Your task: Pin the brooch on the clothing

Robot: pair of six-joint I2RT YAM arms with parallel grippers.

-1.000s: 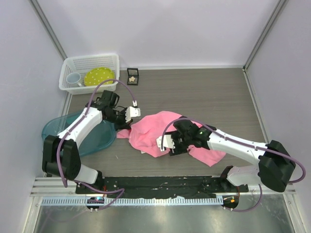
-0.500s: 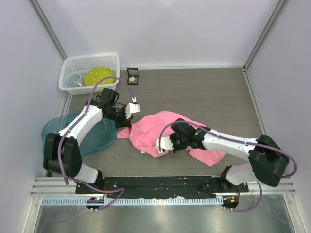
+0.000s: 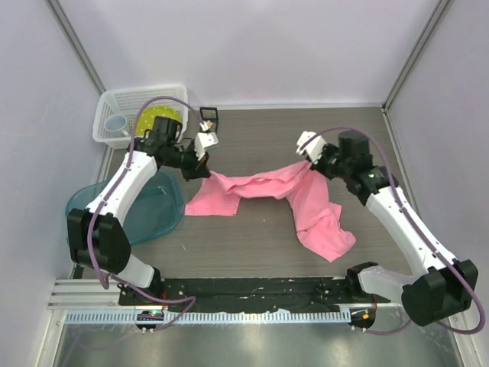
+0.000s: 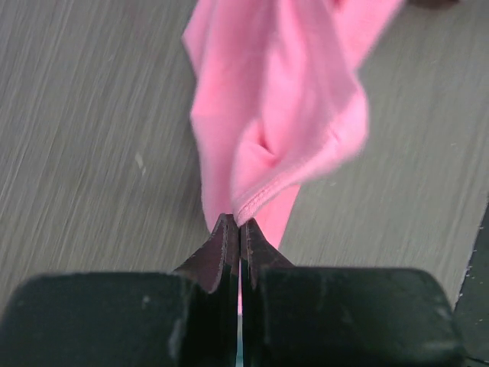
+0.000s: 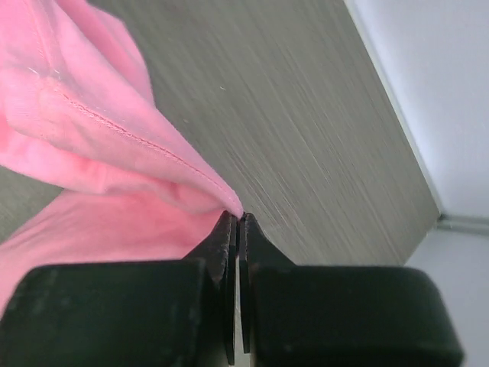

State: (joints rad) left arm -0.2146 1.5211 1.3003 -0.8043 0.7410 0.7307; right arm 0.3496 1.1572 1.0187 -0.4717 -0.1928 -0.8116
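The clothing [image 3: 260, 183], a pink T-shirt, hangs stretched between both grippers above the table, and its right part droops down to the table surface [image 3: 328, 237]. My left gripper [image 3: 206, 167] is shut on a hemmed edge of the clothing [image 4: 275, 115]; in the left wrist view the fabric runs between the closed tips of the gripper [image 4: 239, 222]. My right gripper [image 3: 306, 159] is shut on another stitched edge of the clothing [image 5: 92, 153], pinched at the tips of that gripper [image 5: 238, 218]. The brooch is too small to make out; a small black box [image 3: 208, 115] stands just behind the left gripper.
A white basket [image 3: 107, 103] at the back left holds a yellow plate [image 3: 157, 118] and a cup [image 3: 114, 122]. A teal basin [image 3: 114, 218] sits at the left under the left arm. Enclosure walls bound the table on three sides.
The right gripper closed on the shirt and swung up and back to the right. The left gripper moved back with its edge. The shirt went from a heap to stretched between them.
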